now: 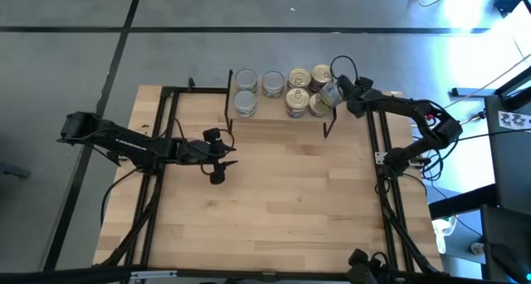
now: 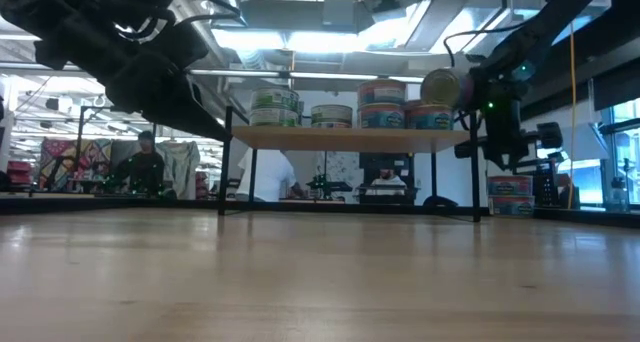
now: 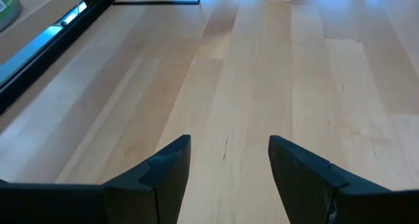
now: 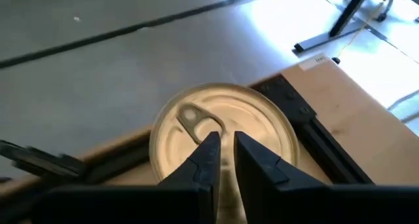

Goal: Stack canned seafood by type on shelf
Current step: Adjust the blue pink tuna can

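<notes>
right gripper (image 1: 338, 95) holds tin (image 1: 328, 94) tilted sideways.

Light butcher-block wooden tabletop (image 1: 282, 193) with black metal frame rails (image 1: 166, 126), grey concrete floor (image 1: 66, 51) crossed by dark seam lines, bright ceiling lights (image 2: 300, 40) overhead, people (image 2: 268, 174) at distant workbenches, cluttered workshop beyond.

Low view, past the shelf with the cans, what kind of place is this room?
Probably a robotics lab or open workshop. Behind the shelf people sit at benches, pipes and bright strip lights run across an exposed ceiling, and more cans stand off to the side.
</notes>
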Motion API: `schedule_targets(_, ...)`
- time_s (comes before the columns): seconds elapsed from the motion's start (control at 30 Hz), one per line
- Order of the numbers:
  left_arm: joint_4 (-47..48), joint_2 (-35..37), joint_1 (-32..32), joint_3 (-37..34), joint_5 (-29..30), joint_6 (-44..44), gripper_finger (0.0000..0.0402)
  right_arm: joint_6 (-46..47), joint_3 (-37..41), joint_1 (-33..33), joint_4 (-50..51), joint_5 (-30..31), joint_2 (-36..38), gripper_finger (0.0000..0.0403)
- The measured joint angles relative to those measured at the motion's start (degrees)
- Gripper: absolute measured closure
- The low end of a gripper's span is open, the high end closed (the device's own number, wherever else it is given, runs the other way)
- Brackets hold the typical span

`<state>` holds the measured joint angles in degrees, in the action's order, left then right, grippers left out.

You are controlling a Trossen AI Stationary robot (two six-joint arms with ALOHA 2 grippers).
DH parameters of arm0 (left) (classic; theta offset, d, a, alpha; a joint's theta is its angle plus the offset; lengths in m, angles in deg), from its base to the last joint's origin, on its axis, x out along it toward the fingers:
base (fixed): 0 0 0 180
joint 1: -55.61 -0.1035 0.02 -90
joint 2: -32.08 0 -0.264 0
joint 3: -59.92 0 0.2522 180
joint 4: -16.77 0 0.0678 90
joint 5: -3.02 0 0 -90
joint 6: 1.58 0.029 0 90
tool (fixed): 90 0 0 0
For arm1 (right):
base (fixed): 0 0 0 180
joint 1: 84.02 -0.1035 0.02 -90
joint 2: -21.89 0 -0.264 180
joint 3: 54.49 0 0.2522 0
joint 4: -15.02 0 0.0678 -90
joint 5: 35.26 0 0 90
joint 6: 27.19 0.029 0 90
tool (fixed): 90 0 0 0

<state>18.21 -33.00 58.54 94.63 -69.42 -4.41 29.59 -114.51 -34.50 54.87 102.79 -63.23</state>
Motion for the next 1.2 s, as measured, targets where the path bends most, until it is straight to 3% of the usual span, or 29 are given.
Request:
schedule_targets(0.57,-0.06,0.00,0.07,0.00,-0.01,-0.02,0.0198,-1.44,-0.13,-0.04,-0.41,0.42,0.62,0.0356)
schedule_targets(1.03,-0.02,0.00,0.07,0.00,0.01,-0.22,0.0198,-6.62,-0.15,-2.10,-0.12,1.46,8.41,0.0356)
schedule_targets(1.2,0.76,0.00,0.06,0.00,1.28,-0.93,0.0198,-12.73,-0.17,-2.37,-0.31,0.33,12.62,0.0356)
